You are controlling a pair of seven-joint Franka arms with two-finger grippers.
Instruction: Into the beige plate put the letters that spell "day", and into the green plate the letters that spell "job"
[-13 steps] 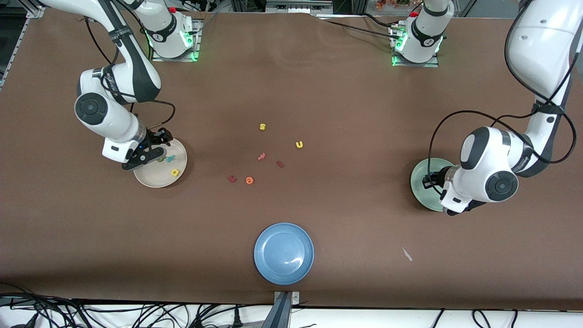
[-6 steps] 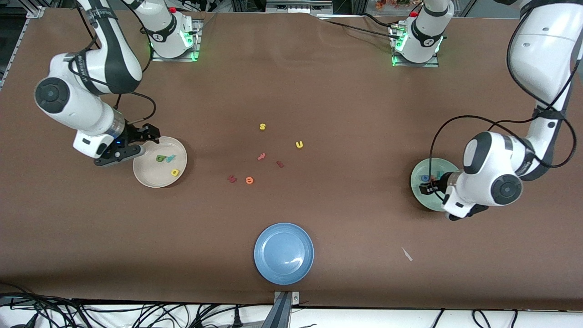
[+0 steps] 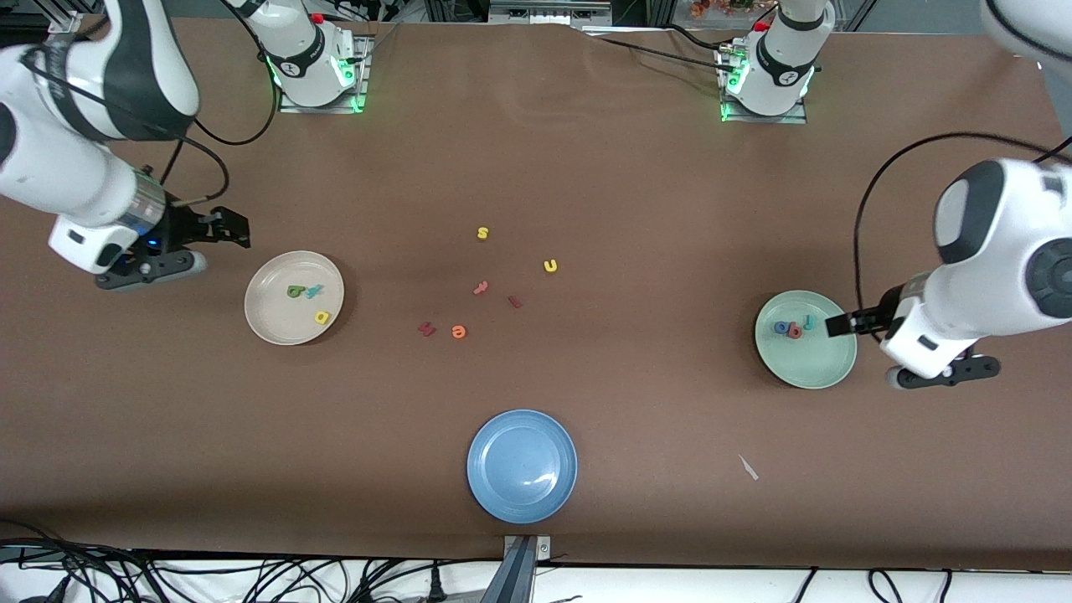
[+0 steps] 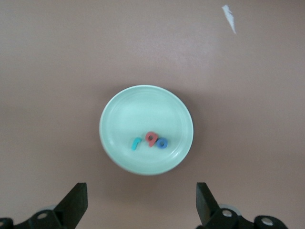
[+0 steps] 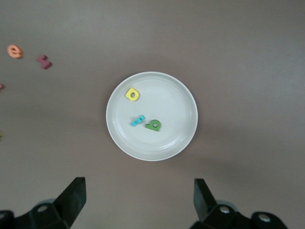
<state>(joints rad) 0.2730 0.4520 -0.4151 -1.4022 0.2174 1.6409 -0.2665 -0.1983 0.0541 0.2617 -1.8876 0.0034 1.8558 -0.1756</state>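
The beige plate (image 3: 280, 322) lies toward the right arm's end of the table and holds a green d (image 3: 294, 291), a teal y (image 3: 313, 291) and a yellow a (image 3: 322, 316). My right gripper (image 3: 228, 228) hangs open and empty over bare table beside that plate; its wrist view looks down on the beige plate (image 5: 167, 100) past the right gripper (image 5: 139, 200). The green plate (image 3: 808, 364) holds a blue o (image 3: 780, 327), a pinkish-red b (image 3: 794, 332) and a teal j (image 3: 809, 321). My left gripper (image 3: 842, 325) is open and empty over that plate's edge. The green plate (image 4: 143, 109) also shows past the left gripper (image 4: 141, 205).
A blue plate (image 3: 486, 444) sits near the front edge at mid-table. Loose letters lie in the middle: yellow s (image 3: 482, 233), yellow u (image 3: 550, 265), orange e (image 3: 458, 332) and dark red pieces (image 3: 427, 329). A white scrap (image 3: 748, 467) lies nearer the camera than the green plate.
Both arms have lifted and drawn back from their plates toward the table ends. The left gripper has opened, and the three letters in the green plate now show.
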